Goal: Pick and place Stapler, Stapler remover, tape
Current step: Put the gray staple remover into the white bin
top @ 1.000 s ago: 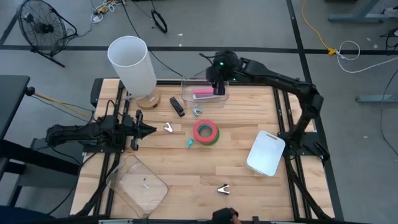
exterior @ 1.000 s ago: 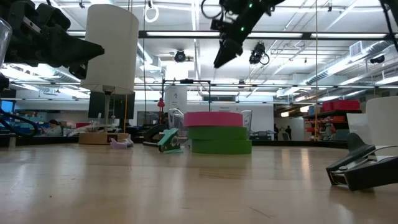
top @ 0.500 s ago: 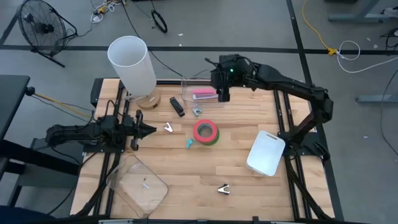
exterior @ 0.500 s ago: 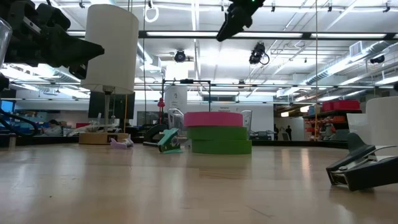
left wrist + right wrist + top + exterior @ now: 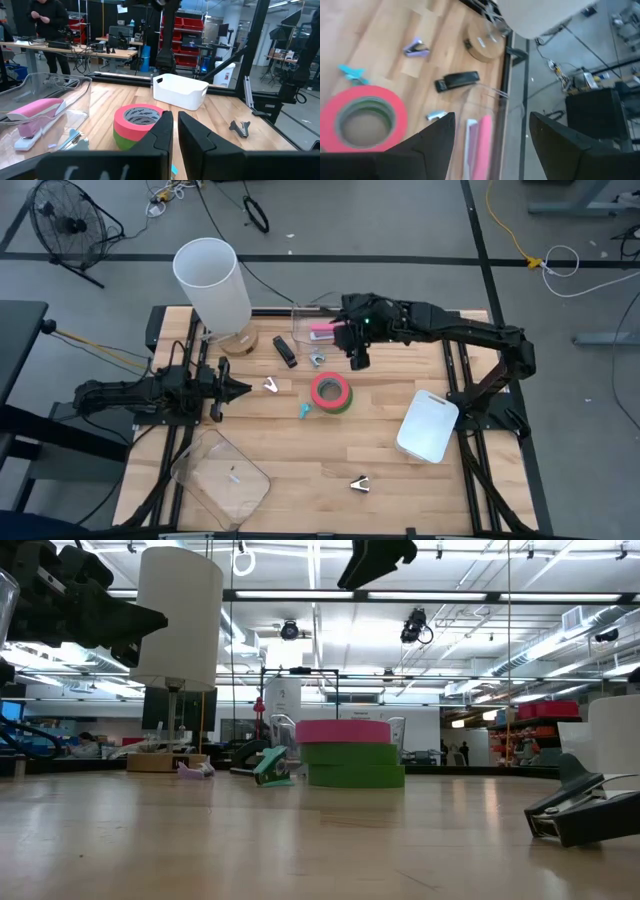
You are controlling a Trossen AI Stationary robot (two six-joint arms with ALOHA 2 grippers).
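Note:
A pink roll of tape stacked on a green one (image 5: pixel 331 392) lies flat mid-table. A black stapler (image 5: pixel 285 351) lies at the far side, and a pink stapler (image 5: pixel 322 330) sits inside a clear container (image 5: pixel 305 315). Small stapler removers lie about: a silver-blue one (image 5: pixel 316 360), a purple one (image 5: pixel 271 386), a teal one (image 5: pixel 305 410) and a black one (image 5: pixel 360 484). My right gripper (image 5: pixel 358 358) hangs open and empty high above the table, between the container and the tape (image 5: pixel 362 117). My left gripper (image 5: pixel 240 388) waits shut at the table's left, pointing level toward the tape (image 5: pixel 137 122).
A tall white cylinder (image 5: pixel 212 280) on a round wooden base (image 5: pixel 238 340) stands at the far left. A white bin (image 5: pixel 428 425) sits on the right. A second clear container (image 5: pixel 220 470) lies near the front left corner.
My right gripper has drawn away from above the clear container, going toward the table's near edge and the tape while rising. Its fingers have stayed open. No object has moved.

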